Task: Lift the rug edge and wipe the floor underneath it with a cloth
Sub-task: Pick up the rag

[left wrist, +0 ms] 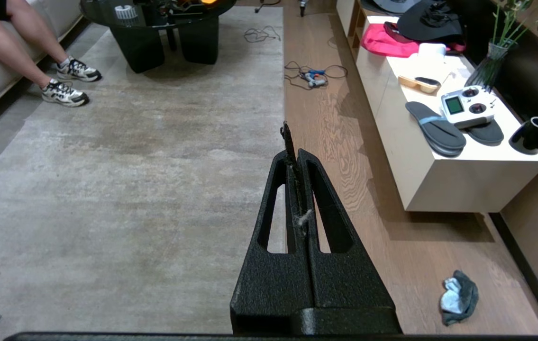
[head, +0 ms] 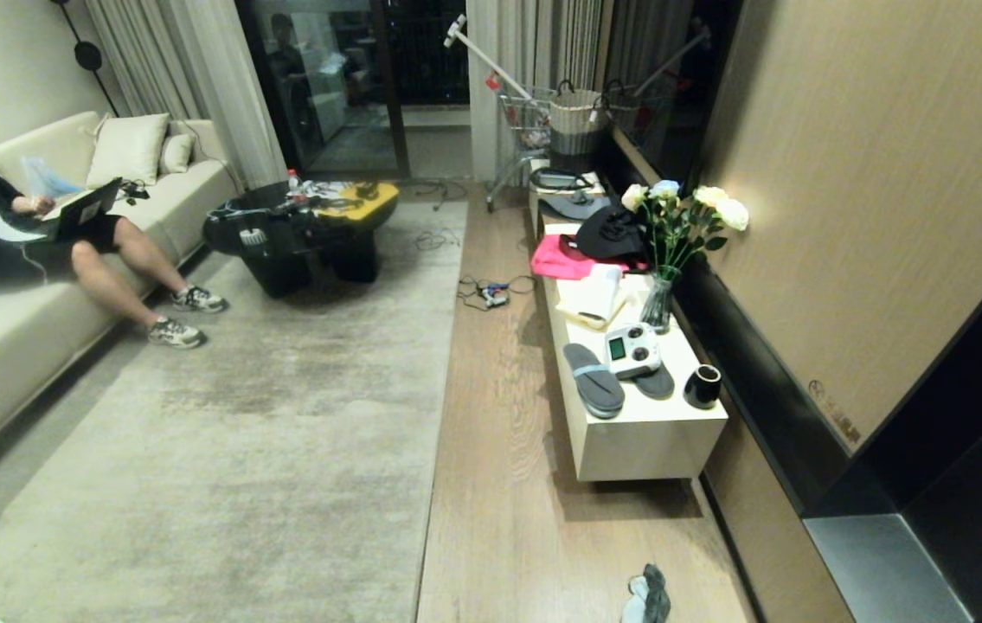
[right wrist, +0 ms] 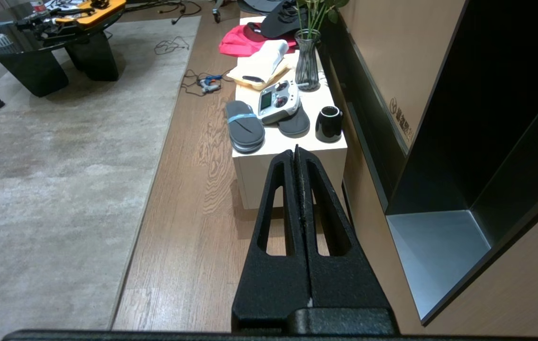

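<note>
While both the left gripper (left wrist: pixel 292 142) and right gripper (right wrist: pixel 296 156) hang pinched closed and empty, the cloth (head: pixel 648 595) sits crumpled on the floor (head: pixel 499 484), well apart from the rug edge (head: pixel 439 415), near the white bench's (head: pixel 646 441) corner

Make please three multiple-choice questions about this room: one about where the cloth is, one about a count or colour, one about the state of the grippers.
1. Where does the cloth lie?
A. on the rug
B. on the bare floor
C. on the low cabinet

2. How many slippers are on the low cabinet?
A. one
B. two
C. four

3. How is the left gripper?
A. shut, holding nothing
B. wide open
C. shut on the cloth

Answers:
1 B, it rests on wood planks beyond the rug edge.
2 B, two grey slippers lie by the remote controller.
3 A, its fingers meet in the air, as the right gripper also.
</note>
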